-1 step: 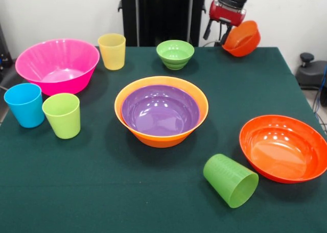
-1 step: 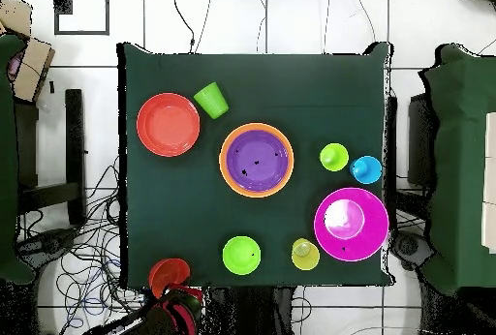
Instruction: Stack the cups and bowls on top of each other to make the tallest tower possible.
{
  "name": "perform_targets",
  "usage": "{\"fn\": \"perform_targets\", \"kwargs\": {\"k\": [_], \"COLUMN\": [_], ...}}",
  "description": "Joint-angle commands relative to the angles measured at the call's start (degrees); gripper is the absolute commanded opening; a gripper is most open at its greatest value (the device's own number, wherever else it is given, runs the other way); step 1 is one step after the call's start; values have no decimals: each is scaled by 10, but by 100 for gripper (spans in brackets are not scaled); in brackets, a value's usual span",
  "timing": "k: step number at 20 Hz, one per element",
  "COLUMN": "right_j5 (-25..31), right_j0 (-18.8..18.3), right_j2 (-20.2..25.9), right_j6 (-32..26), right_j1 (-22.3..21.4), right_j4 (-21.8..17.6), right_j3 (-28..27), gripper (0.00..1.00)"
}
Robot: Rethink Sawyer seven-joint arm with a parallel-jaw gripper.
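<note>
The tower, so far just the purple bowl nested in the large orange bowl, sits mid-table. At its two o'clock in the front view, the gripper is clamped on the small orange bowl's rim, held tilted above the table's corner. Carrying hasn't begun yet; next comes centring it over the purple bowl.
</note>
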Motion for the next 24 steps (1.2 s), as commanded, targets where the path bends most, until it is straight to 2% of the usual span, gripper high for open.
{"fn": "perform_targets", "kwargs": {"k": [1, 4, 11, 18, 24], "right_j5": [-25, -13, 13, 38, 37], "right_j0": [-13, -28, -44, -46, -43], "right_j2": [72, 82, 109, 120, 115], "right_j6": [19, 16, 25, 26, 15], "right_j1": [-3, -23, -55, -60, -53], "right_j4": [-24, -41, -40, -17, -26], "right_j3": [-56, -45, -42, -62, -65], "gripper": [100, 100, 100, 100, 100]}}
